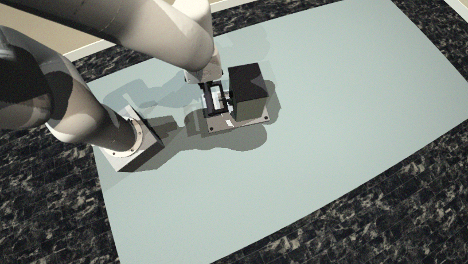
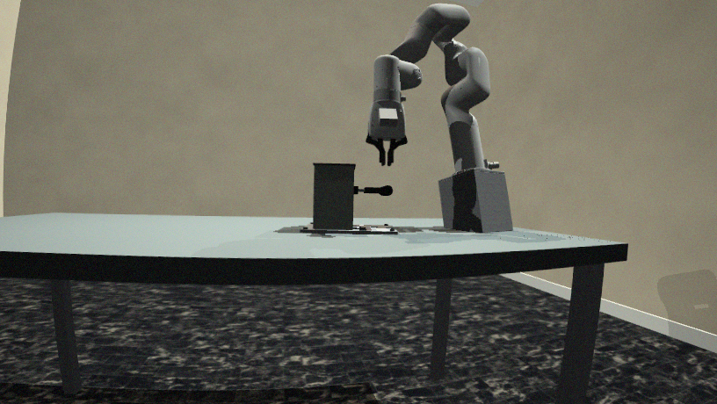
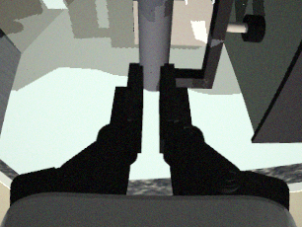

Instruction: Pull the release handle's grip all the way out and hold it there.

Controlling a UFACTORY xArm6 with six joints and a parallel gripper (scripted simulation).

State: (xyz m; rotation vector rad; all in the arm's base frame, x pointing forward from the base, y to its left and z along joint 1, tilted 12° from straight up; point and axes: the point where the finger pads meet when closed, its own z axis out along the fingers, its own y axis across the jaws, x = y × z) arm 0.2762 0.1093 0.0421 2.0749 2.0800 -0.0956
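The release handle has a dark box housing (image 1: 248, 88) (image 2: 334, 195) (image 3: 282, 88) on a grey baseplate (image 1: 244, 121). Its grip (image 1: 208, 106) (image 2: 384, 190) (image 3: 152, 29) is a level dark bar on a frame with one central rod in front of the housing. My gripper (image 1: 205, 86) (image 2: 386, 161) (image 3: 151, 82) hangs straight above the bar with a clear gap, pointing down. Its fingers are shut almost together on nothing. In the wrist view the bar runs lengthwise below the narrow slit between the fingertips.
The arm's grey base block (image 1: 137, 144) (image 2: 474, 200) stands on the pale table (image 1: 327, 131) (image 2: 150, 235) next to the handle's baseplate. My upper arm links (image 1: 98, 26) cover the left of the top view. Dark floor surrounds the table.
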